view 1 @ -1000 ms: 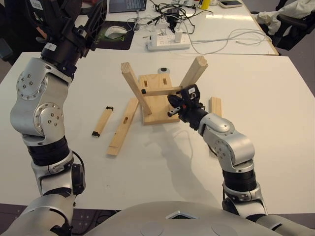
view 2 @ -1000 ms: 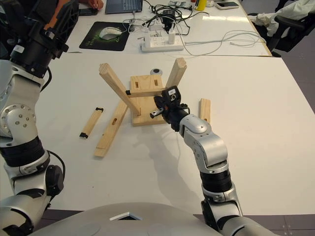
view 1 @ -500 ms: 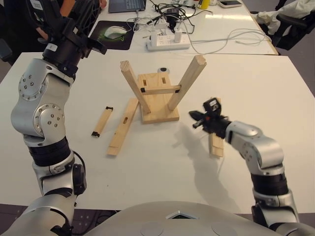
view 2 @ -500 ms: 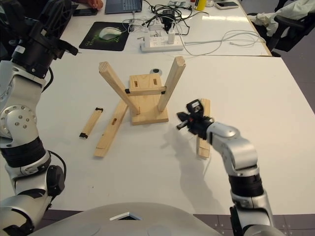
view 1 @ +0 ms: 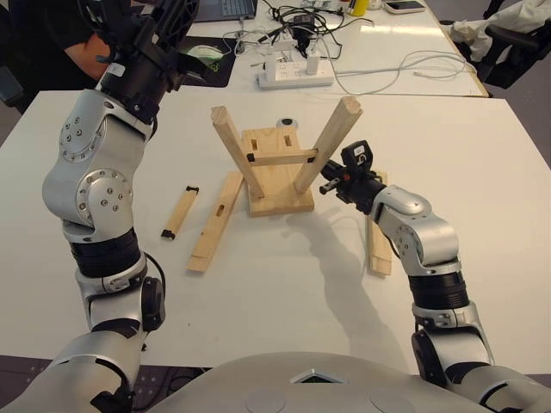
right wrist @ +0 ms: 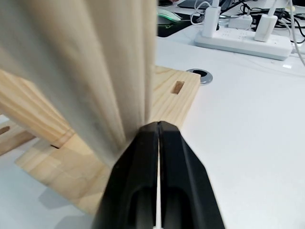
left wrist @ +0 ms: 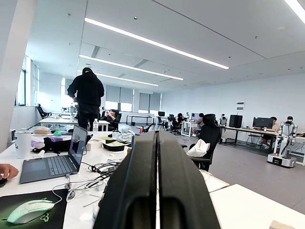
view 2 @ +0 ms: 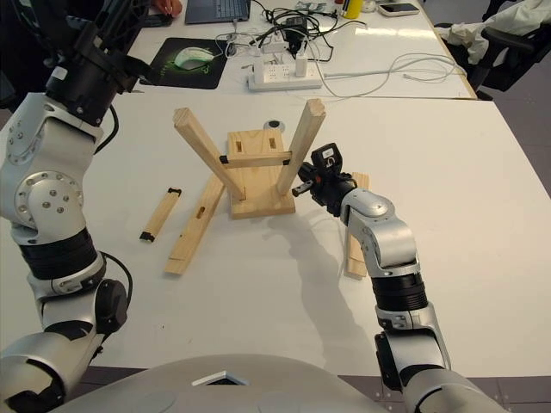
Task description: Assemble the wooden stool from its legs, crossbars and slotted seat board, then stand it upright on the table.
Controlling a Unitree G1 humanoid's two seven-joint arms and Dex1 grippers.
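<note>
Finds right gripper (view 1: 328, 188) closed empty, just beside the right-hand leg (view 1: 331, 142) on the seat board (view 1: 274, 196); left gripper (left wrist: 157, 138) likewise closed, raised near the table (view 1: 482, 172) far-left corner.

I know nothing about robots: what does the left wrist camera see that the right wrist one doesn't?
Left wrist view, not the right: a laptop and the room's long ceiling lights. Right wrist view, not the left: the slotted seat board, a stool leg rising from it close up, and a round cable hole. Both: the white table and each arm's own gripper in front, left gripper and right gripper, jaws shut. A small wooden corner at the left view's edge is too little to name.
</note>
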